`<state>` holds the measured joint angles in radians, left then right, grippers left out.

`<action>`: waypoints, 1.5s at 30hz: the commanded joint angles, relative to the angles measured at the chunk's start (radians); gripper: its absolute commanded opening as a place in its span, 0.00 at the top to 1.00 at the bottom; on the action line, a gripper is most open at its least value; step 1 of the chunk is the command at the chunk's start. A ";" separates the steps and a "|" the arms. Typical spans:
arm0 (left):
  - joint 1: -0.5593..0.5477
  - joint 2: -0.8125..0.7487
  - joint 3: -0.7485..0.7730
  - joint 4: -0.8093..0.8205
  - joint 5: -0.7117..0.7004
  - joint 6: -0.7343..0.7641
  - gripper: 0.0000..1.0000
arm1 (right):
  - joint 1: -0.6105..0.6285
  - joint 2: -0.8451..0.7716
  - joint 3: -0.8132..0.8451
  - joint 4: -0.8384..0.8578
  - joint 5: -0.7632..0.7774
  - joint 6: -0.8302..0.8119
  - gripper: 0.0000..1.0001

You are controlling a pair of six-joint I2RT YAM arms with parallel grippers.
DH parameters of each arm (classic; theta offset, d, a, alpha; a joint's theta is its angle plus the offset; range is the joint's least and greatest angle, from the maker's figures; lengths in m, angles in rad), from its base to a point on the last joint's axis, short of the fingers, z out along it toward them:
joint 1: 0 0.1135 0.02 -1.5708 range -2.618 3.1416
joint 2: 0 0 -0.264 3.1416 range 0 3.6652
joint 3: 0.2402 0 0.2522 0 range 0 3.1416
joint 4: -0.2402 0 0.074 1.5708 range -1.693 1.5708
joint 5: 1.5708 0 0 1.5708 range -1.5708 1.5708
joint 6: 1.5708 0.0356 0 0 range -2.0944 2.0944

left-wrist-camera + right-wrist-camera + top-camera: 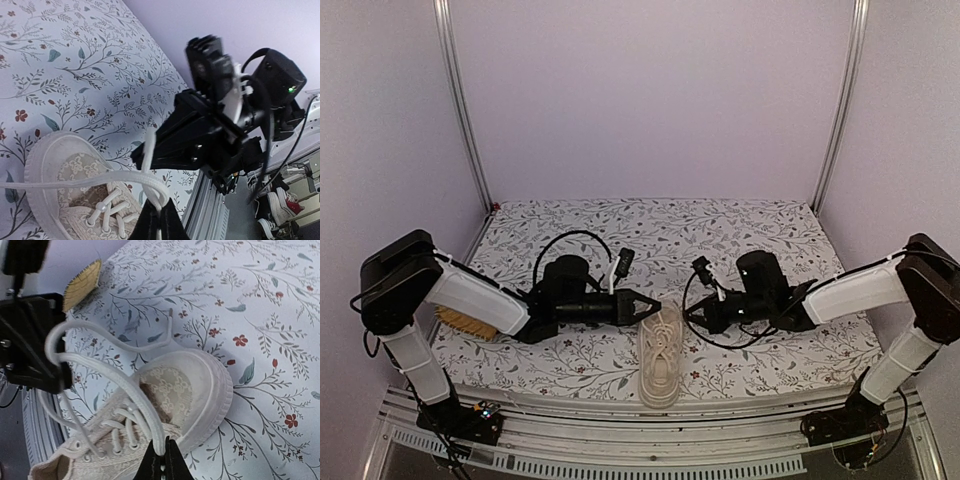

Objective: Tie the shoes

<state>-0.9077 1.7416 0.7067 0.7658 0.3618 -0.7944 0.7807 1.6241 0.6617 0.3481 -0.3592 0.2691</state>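
A white cloth printed with grey sprigs and small red flowers (740, 230) covered the table between pale lilac walls. The cream low-top lace-up sneaker with a thick off-white sole (660, 365) lay just beneath and between the two tools. The left gripper (655, 307) and right gripper (688, 313) faced each other tip to tip, each pressed together on the looped pale laces (100, 362). A flat yellow woven mat (470, 325) lay behind the left gripper, under its arm. The toe fabric's floral lace motif was clear to see.

Sneaker (165, 390): cream lace-patterned cloth upper, smooth matt sole
Laces (75, 183): pale woven cloth
Table cover (260, 300): matt floral-printed cloth
Mat (82, 284): rough yellow weave
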 commanded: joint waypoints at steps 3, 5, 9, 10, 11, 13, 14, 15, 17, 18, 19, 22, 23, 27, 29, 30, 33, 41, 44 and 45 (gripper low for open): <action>0.001 0.005 0.047 -0.093 -0.058 -0.022 1.00 | 0.020 -0.231 -0.033 -0.003 -0.116 -0.023 0.98; 0.001 0.007 0.045 -0.093 -0.066 -0.031 1.00 | 0.050 -0.261 -0.043 0.041 -0.145 -0.033 0.98; 0.003 0.017 0.049 -0.092 -0.058 -0.050 1.00 | 0.100 -0.231 -0.038 0.135 -0.167 -0.073 0.98; 0.003 0.017 0.051 -0.090 -0.057 -0.055 1.00 | 0.108 -0.220 -0.039 0.173 -0.168 -0.082 0.98; 0.003 0.016 0.050 -0.090 -0.057 -0.062 1.00 | 0.114 -0.210 -0.045 0.214 -0.168 -0.086 0.98; 0.002 0.014 0.050 -0.089 -0.057 -0.072 1.00 | 0.129 -0.182 -0.047 0.300 -0.159 -0.095 0.98; 0.003 0.013 0.050 -0.088 -0.057 -0.077 1.00 | 0.136 -0.169 -0.048 0.328 -0.151 -0.102 0.98; 0.003 0.012 0.050 -0.089 -0.055 -0.080 1.00 | 0.142 -0.151 -0.047 0.357 -0.137 -0.112 0.98; 0.003 0.012 0.052 -0.091 -0.052 -0.084 1.00 | 0.147 -0.117 -0.039 0.406 -0.124 -0.131 0.98; 0.003 0.012 0.053 -0.093 -0.051 -0.086 1.00 | 0.149 -0.101 -0.034 0.426 -0.119 -0.137 0.98; 0.003 0.012 0.053 -0.095 -0.049 -0.087 1.00 | 0.149 -0.084 -0.030 0.448 -0.115 -0.141 0.98; 0.004 0.007 0.049 -0.098 -0.051 -0.091 1.00 | 0.150 -0.044 -0.029 0.506 -0.101 -0.151 0.98; 0.004 0.005 0.048 -0.100 -0.051 -0.091 1.00 | 0.150 -0.028 -0.028 0.532 -0.099 -0.154 0.98; 0.006 -0.005 0.046 -0.105 -0.048 -0.090 1.00 | 0.149 0.030 -0.023 0.598 -0.115 -0.146 0.98; 0.006 -0.008 0.049 -0.111 -0.045 -0.088 1.00 | 0.149 0.059 -0.027 0.632 -0.119 -0.139 0.98; 0.005 -0.008 0.050 -0.113 -0.044 -0.088 1.00 | 0.149 0.072 -0.028 0.651 -0.117 -0.135 0.98; 0.006 -0.013 0.047 -0.117 -0.045 -0.090 1.00 | 0.150 0.107 -0.037 0.686 -0.091 -0.143 0.98; 0.005 -0.030 0.046 -0.134 -0.059 -0.086 1.00 | 0.150 0.152 -0.096 0.671 0.015 -0.162 0.98; 0.006 -0.034 0.045 -0.137 -0.064 -0.086 1.00 | 0.151 0.158 -0.117 0.657 0.027 -0.165 0.98; 0.005 -0.036 0.045 -0.137 -0.064 -0.085 1.00 | 0.151 0.161 -0.122 0.647 0.029 -0.166 0.98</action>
<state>-0.9073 1.7397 0.7380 0.6407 0.3050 -0.8841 0.9245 1.7641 0.5652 0.9951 -0.3729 0.1146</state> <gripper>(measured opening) 0.006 0.022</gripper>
